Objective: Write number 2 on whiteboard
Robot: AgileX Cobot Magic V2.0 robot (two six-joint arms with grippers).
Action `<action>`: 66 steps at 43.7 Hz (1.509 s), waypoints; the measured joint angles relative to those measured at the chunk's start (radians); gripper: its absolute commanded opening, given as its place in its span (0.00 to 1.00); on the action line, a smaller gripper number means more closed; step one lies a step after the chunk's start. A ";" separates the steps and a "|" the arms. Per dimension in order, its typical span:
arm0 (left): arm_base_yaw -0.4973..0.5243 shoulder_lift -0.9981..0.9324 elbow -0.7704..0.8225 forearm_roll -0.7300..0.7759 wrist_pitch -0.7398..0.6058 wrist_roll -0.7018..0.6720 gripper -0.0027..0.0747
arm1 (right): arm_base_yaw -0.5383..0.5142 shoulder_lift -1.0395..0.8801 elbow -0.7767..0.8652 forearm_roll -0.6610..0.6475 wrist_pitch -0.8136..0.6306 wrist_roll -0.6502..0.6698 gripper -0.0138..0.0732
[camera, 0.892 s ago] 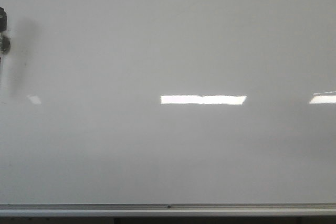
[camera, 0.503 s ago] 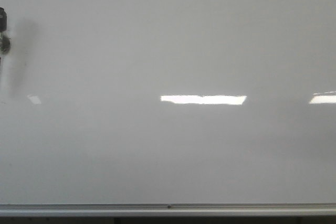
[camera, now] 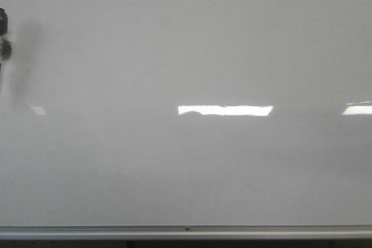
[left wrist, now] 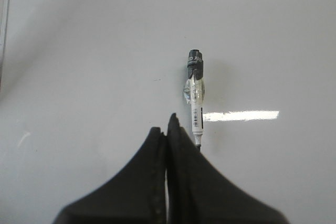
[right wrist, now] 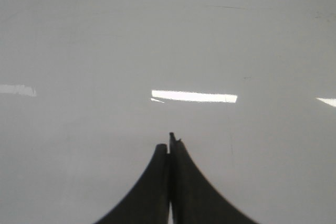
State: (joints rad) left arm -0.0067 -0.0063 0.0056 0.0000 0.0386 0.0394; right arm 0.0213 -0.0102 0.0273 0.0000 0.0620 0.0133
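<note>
The glossy whiteboard fills the front view, and its silver frame edge runs along the bottom. No number 2 shows on it in any view. A marker with a dark cap, a white body and clear tape round its middle lies against the board. Its lower end is hidden behind one finger of my left gripper, which is shut with nothing between its fingers. The same marker peeks in at the far left of the front view. My right gripper is shut and empty over bare board.
Bright rectangular light reflections lie across the board. A strip of the board's frame shows at one side of the left wrist view. Neither arm appears in the front view.
</note>
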 measured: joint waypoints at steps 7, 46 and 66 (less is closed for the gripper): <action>0.000 0.000 0.000 0.000 -0.061 0.000 0.01 | 0.000 0.000 -0.010 0.000 -0.040 0.000 0.08; 0.000 0.385 -0.635 -0.006 0.445 0.000 0.01 | 0.000 0.373 -0.660 0.005 0.473 0.000 0.08; 0.000 0.473 -0.635 -0.018 0.585 0.000 0.02 | 0.000 0.483 -0.607 0.005 0.553 0.000 0.15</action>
State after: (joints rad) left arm -0.0067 0.4667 -0.6290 -0.0184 0.6235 0.0394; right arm 0.0213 0.4727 -0.5801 0.0053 0.6146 0.0133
